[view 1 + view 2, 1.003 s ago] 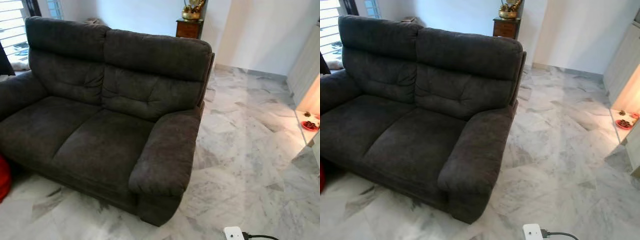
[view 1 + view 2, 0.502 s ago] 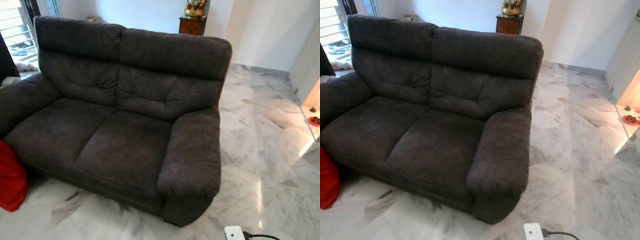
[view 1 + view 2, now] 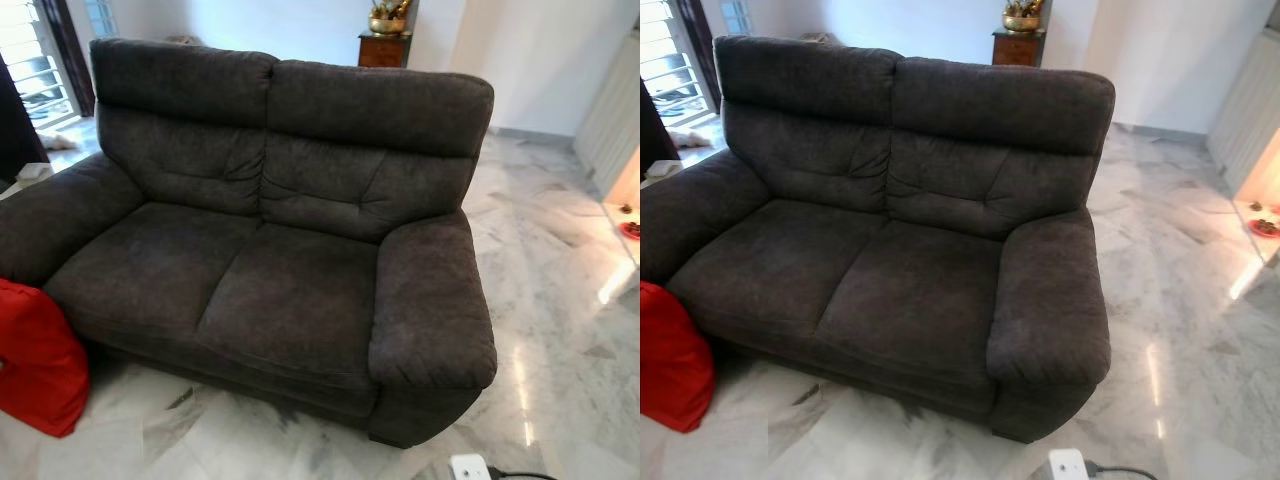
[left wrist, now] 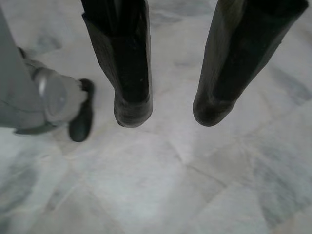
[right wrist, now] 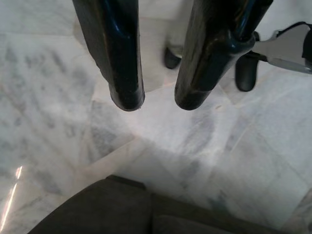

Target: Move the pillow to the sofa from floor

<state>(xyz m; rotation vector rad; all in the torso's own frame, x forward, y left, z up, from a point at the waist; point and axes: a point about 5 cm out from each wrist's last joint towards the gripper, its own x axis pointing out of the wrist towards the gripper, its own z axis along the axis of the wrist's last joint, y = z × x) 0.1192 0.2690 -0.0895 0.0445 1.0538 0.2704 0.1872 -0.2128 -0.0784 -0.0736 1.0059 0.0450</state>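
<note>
Approach step judged in hand: red pillow (image 3: 38,360) lay on marble floor (image 3: 560,300), against the dark grey sofa (image 3: 280,270) front corner. Left gripper (image 4: 168,114) and right gripper (image 5: 158,102) were spread, empty. Next: turning left, bending, grasping needed.

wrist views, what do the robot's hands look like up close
Each hand has two long black fingers with rounded, blunt tips. The left hand has matte, slightly scuffed fingers. The right hand has glossier fingers that catch highlights. No markings or cables show on the fingers.
</note>
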